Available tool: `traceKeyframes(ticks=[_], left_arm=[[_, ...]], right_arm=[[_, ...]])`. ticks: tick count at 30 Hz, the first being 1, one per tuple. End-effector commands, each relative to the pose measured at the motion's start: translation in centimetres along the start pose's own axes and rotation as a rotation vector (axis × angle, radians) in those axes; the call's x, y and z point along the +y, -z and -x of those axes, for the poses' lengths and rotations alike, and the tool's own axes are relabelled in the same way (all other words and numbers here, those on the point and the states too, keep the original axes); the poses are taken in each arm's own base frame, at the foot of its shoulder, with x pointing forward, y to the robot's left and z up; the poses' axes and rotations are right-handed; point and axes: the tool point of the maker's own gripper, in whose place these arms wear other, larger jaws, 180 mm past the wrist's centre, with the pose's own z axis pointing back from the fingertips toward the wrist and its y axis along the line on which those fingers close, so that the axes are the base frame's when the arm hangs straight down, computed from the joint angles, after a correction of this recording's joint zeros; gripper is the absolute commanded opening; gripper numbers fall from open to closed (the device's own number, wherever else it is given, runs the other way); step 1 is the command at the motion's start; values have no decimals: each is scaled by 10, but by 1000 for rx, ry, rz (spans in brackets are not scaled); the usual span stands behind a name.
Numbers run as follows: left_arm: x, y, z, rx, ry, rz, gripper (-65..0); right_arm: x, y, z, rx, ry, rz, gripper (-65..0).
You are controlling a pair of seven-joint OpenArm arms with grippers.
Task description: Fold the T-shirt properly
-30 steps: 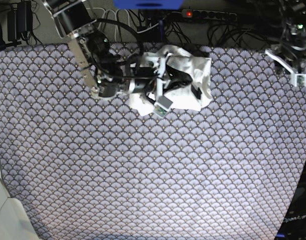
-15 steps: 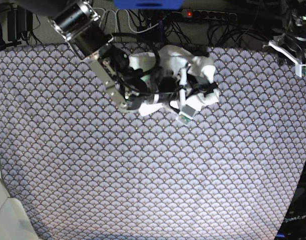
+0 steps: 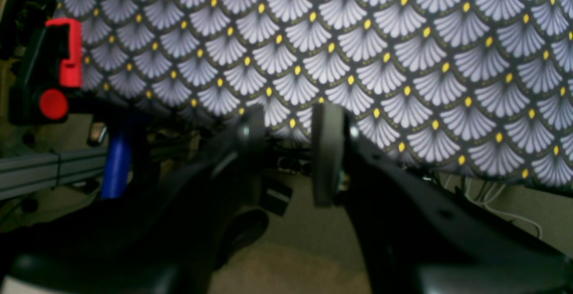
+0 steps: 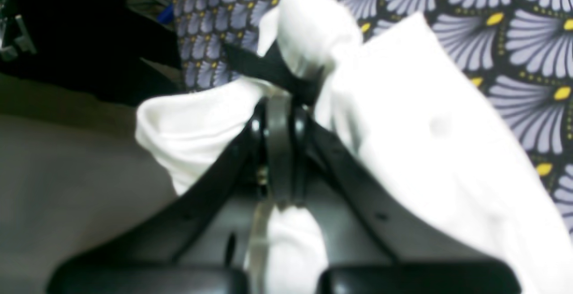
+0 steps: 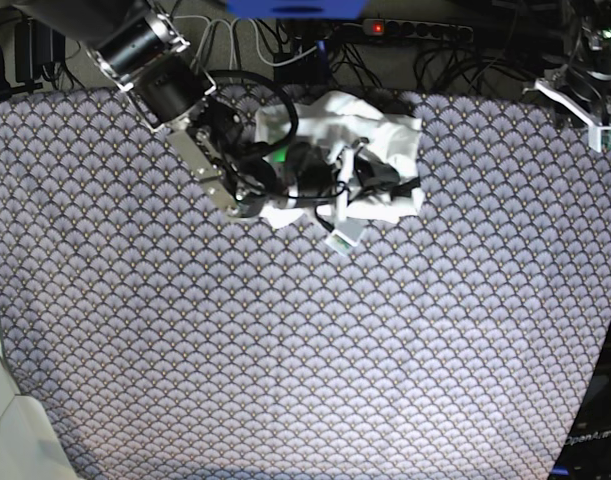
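One patterned tablecloth point(image 5: 305, 340) covers the table; the white T-shirt point(image 5: 380, 140) lies bunched, right gripper point(image 4: 280, 106) clamping it, left gripper point(image 3: 288, 151) parted, empty.

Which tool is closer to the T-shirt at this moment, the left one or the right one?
Right. The right tool is shut on the T-shirt; the left tool is apart, at the table's far corner.

Only one faint marking shows — "OpenArm" on the dark base point(image 5: 590, 440) past the desk's point(image 5: 305, 350) bottom-right corner.
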Motion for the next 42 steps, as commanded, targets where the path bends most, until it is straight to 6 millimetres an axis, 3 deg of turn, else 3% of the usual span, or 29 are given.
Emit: traceKeyframes(ticks=[1,5,10,15,24,30,36,39,42], left_arm=[[3,-3,-7,-26,12,-7,-471],[2,-3,-10,-34,12,-5,-471],[2,-3,-12,-39,11,-5,-471],[1,1,-20,-60,4,-3,-471],[-50,15,-30,-71,50,130,-472],[-66,18,-33,-76,66,171,-472],[-64,18,-32,-74,68,165,-472],[-64,18,-32,-74,69,164,-472],[-64,18,-32,-73,68,165,-472]], right_arm=[[-2,-5,-12,-17,-29,1,-650],[5,-14,-23,-18,-92,-3,-650],[41,-29,-35,-22,-230,-36,-650],[60,-50,-31,-57,-285,-36,-650],[34,-96,19,24,-244,63,-650],[12,-98,43,69,-167,94,-650],[-11,-95,61,11,-47,120,-650],[-9,-95,56,0,-60,117,-650],[10,-98,34,-27,-145,90,-650]])
